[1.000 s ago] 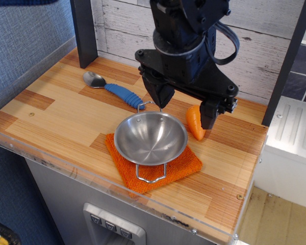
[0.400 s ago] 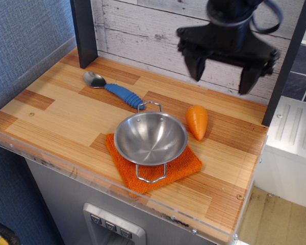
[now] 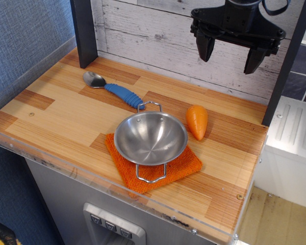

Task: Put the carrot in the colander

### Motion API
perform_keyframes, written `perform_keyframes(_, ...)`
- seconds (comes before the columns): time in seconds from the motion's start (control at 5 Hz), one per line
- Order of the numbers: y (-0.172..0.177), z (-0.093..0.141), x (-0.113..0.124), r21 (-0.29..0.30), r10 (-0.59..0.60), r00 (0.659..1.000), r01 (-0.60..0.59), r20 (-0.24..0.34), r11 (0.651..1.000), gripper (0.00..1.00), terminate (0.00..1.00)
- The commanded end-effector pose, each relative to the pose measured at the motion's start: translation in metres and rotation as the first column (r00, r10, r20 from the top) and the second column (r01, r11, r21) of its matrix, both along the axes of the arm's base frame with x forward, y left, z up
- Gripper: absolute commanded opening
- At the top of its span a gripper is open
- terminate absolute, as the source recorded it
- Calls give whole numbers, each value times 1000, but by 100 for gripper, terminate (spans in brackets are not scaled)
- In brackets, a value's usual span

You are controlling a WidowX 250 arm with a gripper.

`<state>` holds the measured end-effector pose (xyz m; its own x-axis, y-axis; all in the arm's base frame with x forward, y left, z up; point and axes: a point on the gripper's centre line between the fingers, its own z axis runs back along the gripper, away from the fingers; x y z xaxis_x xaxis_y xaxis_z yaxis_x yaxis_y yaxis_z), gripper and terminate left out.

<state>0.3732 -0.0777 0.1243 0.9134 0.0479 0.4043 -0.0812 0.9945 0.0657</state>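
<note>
The orange carrot point(image 3: 197, 121) lies on the wooden table, just right of the colander and apart from it. The colander point(image 3: 150, 138) is a shiny steel bowl with two wire loop handles; it sits empty on an orange woven cloth point(image 3: 158, 170) near the table's front edge. My black gripper point(image 3: 230, 55) hangs high above the back right of the table, well above the carrot. Its two fingers are spread wide and hold nothing.
A metal spoon with a blue handle point(image 3: 115, 90) lies behind the colander to the left. A dark post point(image 3: 84, 31) stands at the back left and another point(image 3: 287, 64) at the right. A plank wall point(image 3: 148, 33) closes the back. A clear strip point(image 3: 117, 191) edges the front.
My gripper has moved level from above the carrot and colander to the back right, with fingers open. The carrot now lies fully in view, left on the table.
</note>
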Motion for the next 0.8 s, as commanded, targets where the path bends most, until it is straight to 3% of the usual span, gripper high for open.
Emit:
perform_keyframes(0.0, 4, -15, 14, 13, -3, 999, 4, -32, 1000, 100, 0)
perform_keyframes(0.4, 6, -37, 2, 14, -20, 995, 21, -94, 1000, 100, 0)
perform_keyframes(0.6, 6, -39, 3, 16, -23, 995, 24, -98, 1000, 100, 0)
